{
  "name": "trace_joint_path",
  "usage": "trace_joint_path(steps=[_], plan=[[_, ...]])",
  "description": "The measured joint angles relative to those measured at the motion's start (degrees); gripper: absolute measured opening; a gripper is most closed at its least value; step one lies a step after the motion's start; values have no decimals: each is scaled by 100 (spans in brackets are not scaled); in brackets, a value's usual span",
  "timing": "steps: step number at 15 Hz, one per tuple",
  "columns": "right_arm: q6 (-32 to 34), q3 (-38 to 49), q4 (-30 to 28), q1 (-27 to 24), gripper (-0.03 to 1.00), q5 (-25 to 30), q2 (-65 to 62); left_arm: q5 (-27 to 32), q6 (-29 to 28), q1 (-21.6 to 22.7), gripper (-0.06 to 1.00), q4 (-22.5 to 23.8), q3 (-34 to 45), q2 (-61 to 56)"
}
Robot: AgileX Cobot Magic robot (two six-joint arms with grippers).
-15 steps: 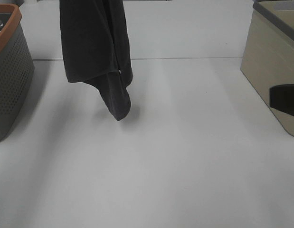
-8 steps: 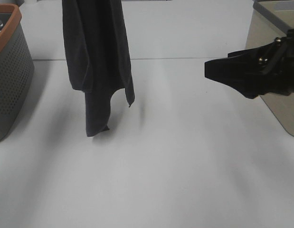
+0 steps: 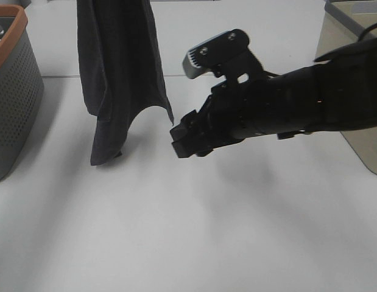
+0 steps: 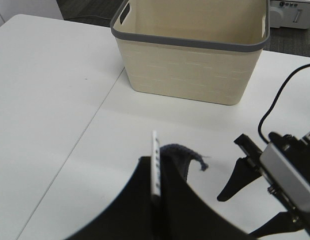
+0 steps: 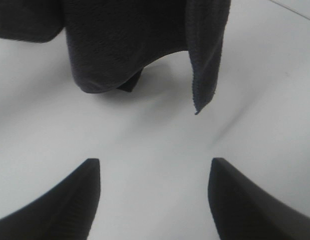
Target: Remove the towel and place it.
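Counter (image 3: 206, 231): white and bare in the middle, with a grey perforated basket (image 3: 14, 91) at its left edge and a beige basket (image 4: 195, 60) at its right.
Towel (image 3: 118, 79): hangs in a long dark drape over the left half of the counter. Its top runs out of the high view and its lowest fold seems to brush the surface.
Left pincer (image 4: 156, 175): by my reading clamped on the towel's upper edge. Cloth is bunched at its tip in the left wrist view, and the towel hangs free of any other support.
Why held so: lifting by one edge lets the cloth fall open and leaves a loose corner for the other arm to take.
Right pincer (image 3: 187, 139): jaws apart and holding nothing, reached across the middle and low over the counter.
Towel to right pincer: the free pointed corner hangs just beside the tips, not touching. In the right wrist view it lies ahead of the gap, not yet between the fingers (image 5: 69, 195).
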Motion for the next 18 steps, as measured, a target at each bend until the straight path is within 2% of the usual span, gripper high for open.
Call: trace_joint_path(steps=[2, 4, 6, 7, 8, 12, 15, 16, 18], plan=[[521, -498, 11, 309, 62, -745, 636, 0, 0, 0, 0, 11, 0, 0], [1106, -940, 23, 350, 62, -1152, 1180, 0, 0, 0, 0, 17, 0, 0], [1616, -1197, -126, 350, 62, -1324, 1484, 0, -6, 0, 0, 17, 0, 0], [2315, -1289, -550, 350, 62, -1243, 1610, 0, -6, 0, 0, 23, 0, 0], [2590, -1301, -682, 350, 62, -1232, 1610, 0, -6, 0, 0, 92, 0, 0], [3117, -1301, -819, 390, 62, -1037, 1587, 0, -115, 0, 0, 212, 0, 0], [3306, -1438, -1054, 739, 62, -1180, 1587, 0, -143, 0, 0, 252, 0, 0], [3346, -1478, -1117, 814, 62, -1295, 1587, 0, -149, 0, 0, 258, 0, 0], [3776, -1673, -1478, 974, 62, -2040, 1656, 0, -149, 0, 0, 275, 0, 0]])
